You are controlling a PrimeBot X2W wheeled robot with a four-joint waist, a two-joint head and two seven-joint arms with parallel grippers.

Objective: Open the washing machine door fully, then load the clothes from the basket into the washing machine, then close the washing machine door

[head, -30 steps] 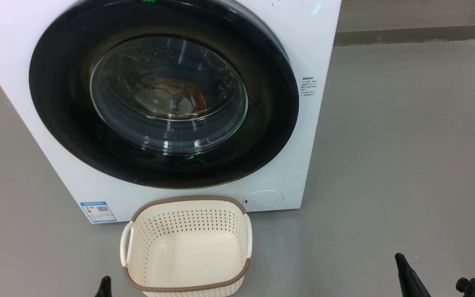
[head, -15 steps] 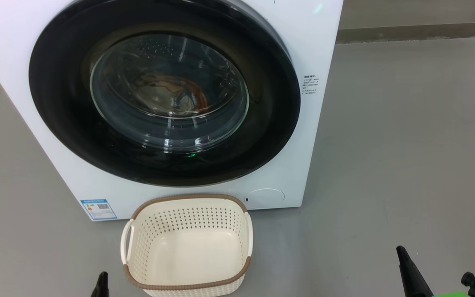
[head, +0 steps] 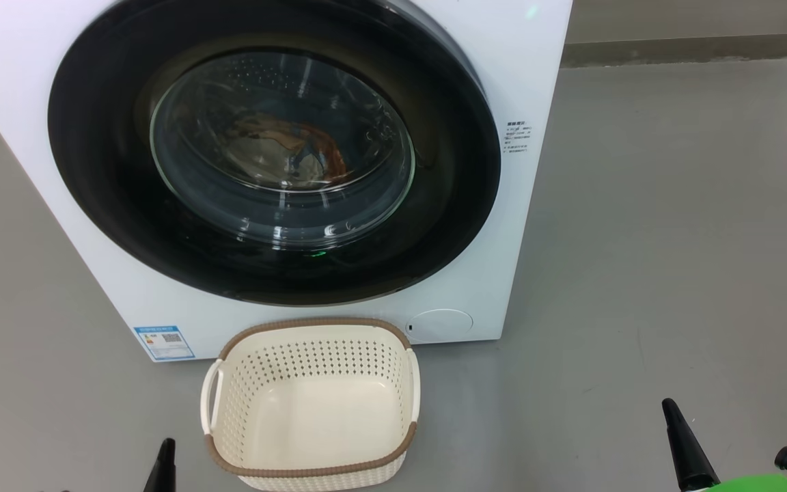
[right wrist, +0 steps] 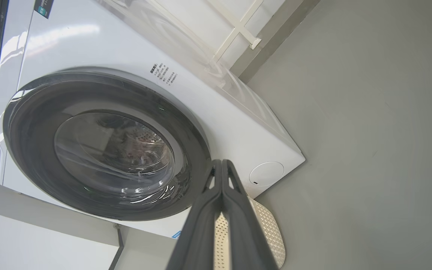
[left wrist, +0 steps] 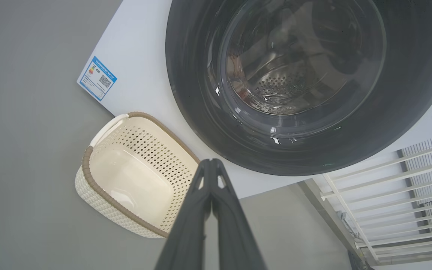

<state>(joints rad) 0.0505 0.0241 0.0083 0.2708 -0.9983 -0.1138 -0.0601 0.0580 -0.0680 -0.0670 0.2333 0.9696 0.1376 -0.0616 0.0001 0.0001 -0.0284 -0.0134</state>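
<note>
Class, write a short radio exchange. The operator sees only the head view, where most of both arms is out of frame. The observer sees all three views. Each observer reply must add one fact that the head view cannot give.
Operator: My head view cuts off most of both arms. On the left, open or shut?
Observer: Shut. In the left wrist view the left gripper has its two fingertips pressed together with nothing between them.
Operator: And on the right?
Observer: The right wrist view shows the right gripper shut as well, with its fingers meeting at the tips and nothing held.
</note>
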